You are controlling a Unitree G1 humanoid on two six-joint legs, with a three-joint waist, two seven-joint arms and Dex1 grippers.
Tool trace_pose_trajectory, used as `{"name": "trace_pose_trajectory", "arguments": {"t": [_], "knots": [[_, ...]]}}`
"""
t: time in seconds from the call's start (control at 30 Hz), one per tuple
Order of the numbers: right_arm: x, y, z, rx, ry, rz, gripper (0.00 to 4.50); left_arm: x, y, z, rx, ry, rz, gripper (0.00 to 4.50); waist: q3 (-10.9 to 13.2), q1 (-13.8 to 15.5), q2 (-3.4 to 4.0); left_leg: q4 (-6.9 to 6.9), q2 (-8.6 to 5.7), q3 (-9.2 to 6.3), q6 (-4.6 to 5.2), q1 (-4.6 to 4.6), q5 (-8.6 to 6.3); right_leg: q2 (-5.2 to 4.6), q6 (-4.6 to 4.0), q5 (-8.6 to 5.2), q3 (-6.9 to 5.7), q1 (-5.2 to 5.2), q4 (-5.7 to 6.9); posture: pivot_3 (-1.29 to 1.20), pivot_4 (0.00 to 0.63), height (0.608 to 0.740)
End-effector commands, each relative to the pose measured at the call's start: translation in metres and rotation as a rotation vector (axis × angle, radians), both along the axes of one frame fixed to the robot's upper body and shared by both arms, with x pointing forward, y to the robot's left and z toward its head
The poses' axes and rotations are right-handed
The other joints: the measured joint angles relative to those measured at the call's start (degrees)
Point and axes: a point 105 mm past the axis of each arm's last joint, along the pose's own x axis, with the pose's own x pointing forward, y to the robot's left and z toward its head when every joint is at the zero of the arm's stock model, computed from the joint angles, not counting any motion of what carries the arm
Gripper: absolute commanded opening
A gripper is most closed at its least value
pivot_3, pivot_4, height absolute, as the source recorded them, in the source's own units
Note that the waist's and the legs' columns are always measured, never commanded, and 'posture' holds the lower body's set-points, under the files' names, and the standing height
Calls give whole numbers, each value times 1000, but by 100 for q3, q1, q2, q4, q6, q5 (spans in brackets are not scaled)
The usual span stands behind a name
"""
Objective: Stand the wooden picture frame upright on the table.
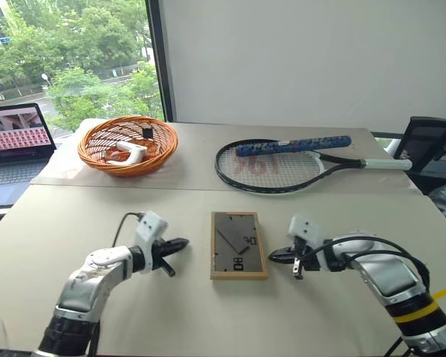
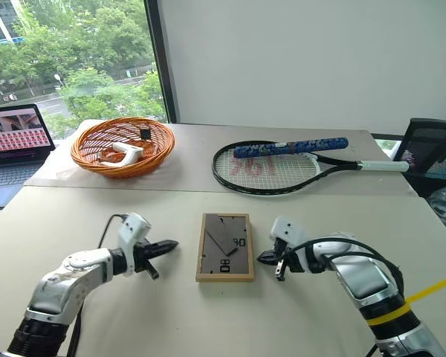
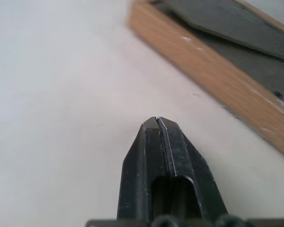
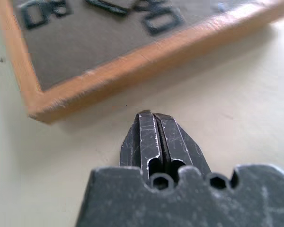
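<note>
Wooden picture frame (image 1: 238, 245): one, flat.

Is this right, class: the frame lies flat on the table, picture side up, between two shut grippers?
One thing is wrong. The frame lies back side up: the left eye view shows its grey panel with black markings and the folded stand, not the picture. The rest holds: it lies flat on the table, between the shut left gripper and the shut right gripper.

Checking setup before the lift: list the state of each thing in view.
Picture frame: flat, back up, stand folded.
Left gripper: shut, empty, beside the frame.
Right gripper: shut, empty, beside the frame.
Laptop: open, screen lit.
Basket: upright, holding items.
Racket: lying flat.
</note>
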Motion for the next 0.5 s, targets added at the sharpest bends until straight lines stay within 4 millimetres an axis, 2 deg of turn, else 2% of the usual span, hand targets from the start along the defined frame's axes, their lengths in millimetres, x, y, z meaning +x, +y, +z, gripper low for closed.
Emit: {"name": "trace_pose_trajectory", "arguments": {"t": [0.03,0.13,0.2,0.33,0.5], "knots": [[0,-5,34,25,-144,71,0,-16,-8,37,-245,146,-104,1364,-1,-30,1,-1,0,-2,0,0,0,0,1,-1,-2,1,0,0,150,725],[0,-8,32,-74,-235,138,0,-25,-15,44,-365,311,-183,2388,-2,-77,3,-11,0,-7,0,7,-1,0,1,-2,-6,8,-1,0,150,725],[3,-14,23,-131,-256,144,0,-35,-27,39,-364,375,-247,3109,-2,-102,3,-14,-1,-10,0,8,-1,0,-1,-3,-8,6,-1,0,150,725],[11,-19,9,-193,-289,145,0,-48,-43,5,-241,516,-264,4462,-2,-118,3,-15,-1,-11,0,9,-1,0,-2,-2,-8,9,-2,0,150,725],[17,-9,2,-190,-318,192,0,-50,-57,-10,-237,589,-255,4487,-3,-110,4,-12,-3,-14,-4,15,2,0,-6,1,-8,12,0,0,150,725]]}}
